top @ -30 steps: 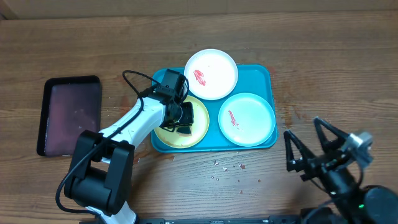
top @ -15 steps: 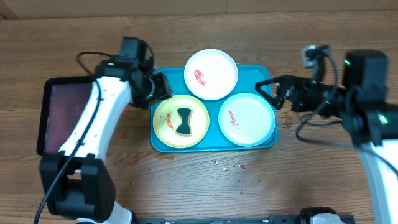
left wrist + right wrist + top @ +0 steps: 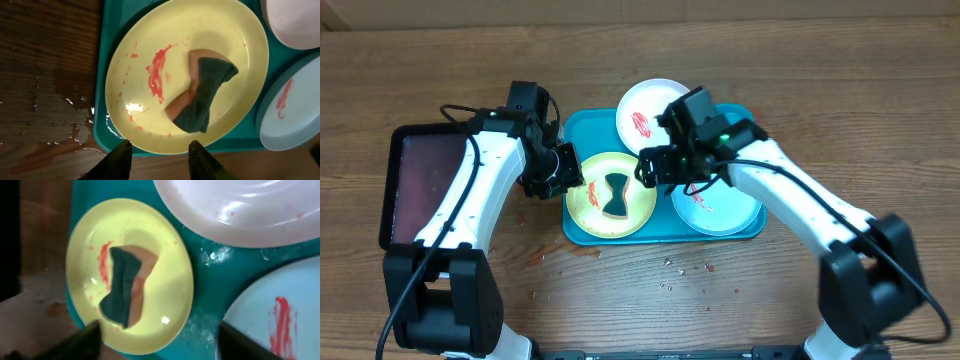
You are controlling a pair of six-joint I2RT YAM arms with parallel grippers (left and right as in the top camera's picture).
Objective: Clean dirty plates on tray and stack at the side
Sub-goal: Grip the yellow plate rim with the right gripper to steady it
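Note:
The teal tray holds three plates. The yellow-green plate has a red smear and a dark green and tan sponge lying on it. The white plate and the mint plate also have red smears; my right arm covers part of each. My left gripper is open and empty at the yellow-green plate's left edge. My right gripper is wide open and empty above the tray, between the yellow-green and mint plates.
A black tray lies at the left of the table. Crumbs and red flecks lie on the wood in front of the teal tray. A wet patch shines on the wood left of it.
My left gripper let go of the sponge, drew back, then came to the yellow-green plate's left edge. My right arm swung in from the right to above the tray.

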